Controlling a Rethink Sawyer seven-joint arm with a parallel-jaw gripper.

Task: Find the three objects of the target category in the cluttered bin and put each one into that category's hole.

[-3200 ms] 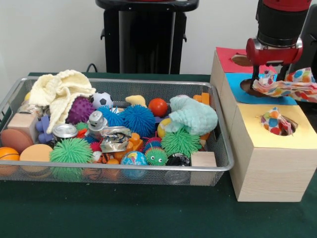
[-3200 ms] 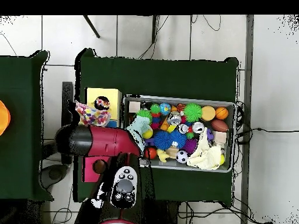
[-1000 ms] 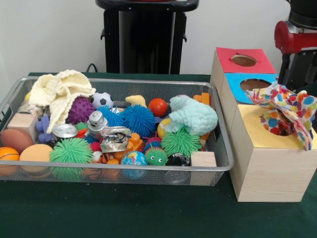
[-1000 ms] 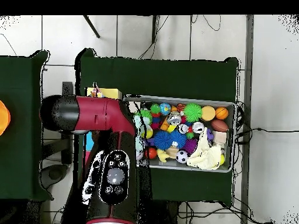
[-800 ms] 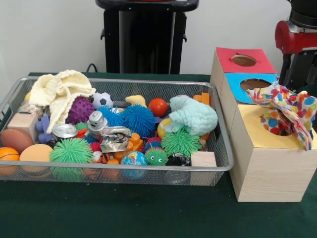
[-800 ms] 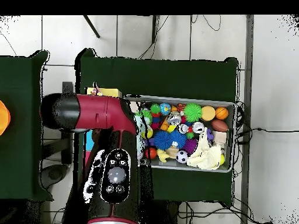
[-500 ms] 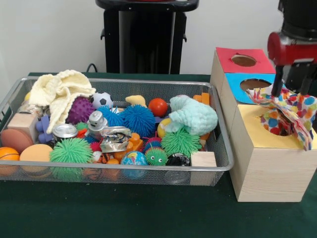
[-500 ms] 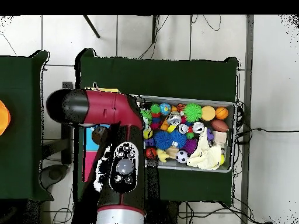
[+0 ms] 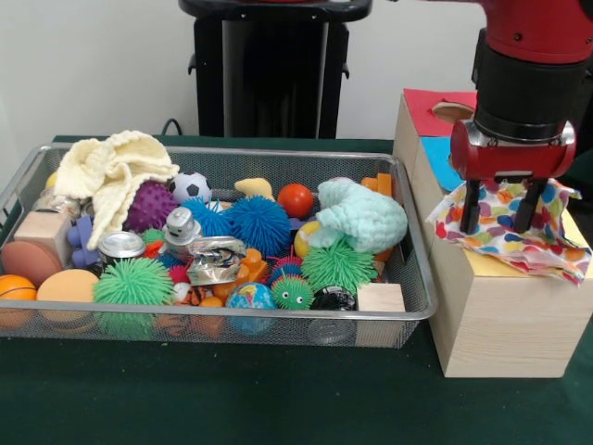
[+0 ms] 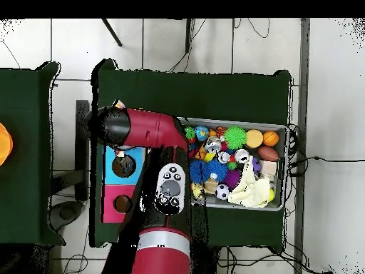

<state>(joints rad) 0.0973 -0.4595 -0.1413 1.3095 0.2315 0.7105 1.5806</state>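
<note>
1. I see the fingers (image 9: 472, 206) spread apart, tips down on the spotted cloth (image 9: 508, 227).
2. The cloth lies draped over the wooden box (image 9: 500, 315), at its yellow end.
3. The wire bin (image 9: 412, 278) of toys stands just beside the box on the worktop (image 9: 232, 394).

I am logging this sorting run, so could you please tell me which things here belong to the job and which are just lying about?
Job in hand:
- claw
- polka-dot cloth, draped over the yellow-topped box
- cream knitted cloth
- mint cloth
- wire bin

Lying about:
- soccer ball
- crushed can
- globe ball
- wooden block
</note>
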